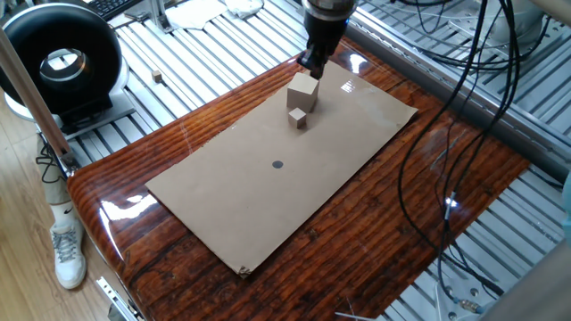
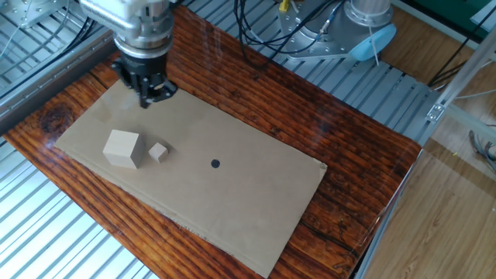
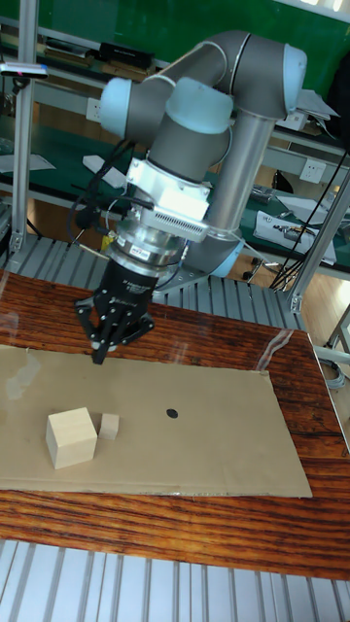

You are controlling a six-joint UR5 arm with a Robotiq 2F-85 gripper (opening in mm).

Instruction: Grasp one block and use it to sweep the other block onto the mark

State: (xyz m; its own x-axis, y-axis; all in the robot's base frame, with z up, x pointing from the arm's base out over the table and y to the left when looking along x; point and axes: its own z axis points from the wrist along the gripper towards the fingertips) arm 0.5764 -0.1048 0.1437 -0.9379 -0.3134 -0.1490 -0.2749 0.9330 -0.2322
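The large pale block (image 1: 303, 87) (image 2: 122, 147) (image 3: 71, 437) sits on the brown cardboard (image 1: 223, 196) near its far end. The small tan block (image 1: 298, 118) (image 2: 158, 152) (image 3: 109, 424) rests right beside it, on the side toward the mark. The mark, a dark dot (image 1: 277, 164) (image 2: 215, 163) (image 3: 172, 413), lies near the middle of the cardboard. My gripper (image 1: 311, 65) (image 2: 147, 100) (image 3: 101, 356) hangs tilted just beyond the large block, above the cardboard's far edge. Its fingers look pressed together with nothing between them.
The cardboard lies on a glossy wooden board (image 1: 428, 178) ringed by metal slats. Black cables (image 1: 464, 89) hang at the right. A black round device (image 1: 58, 58) stands at the left, with a tiny loose cube (image 1: 157, 77) on the slats near it.
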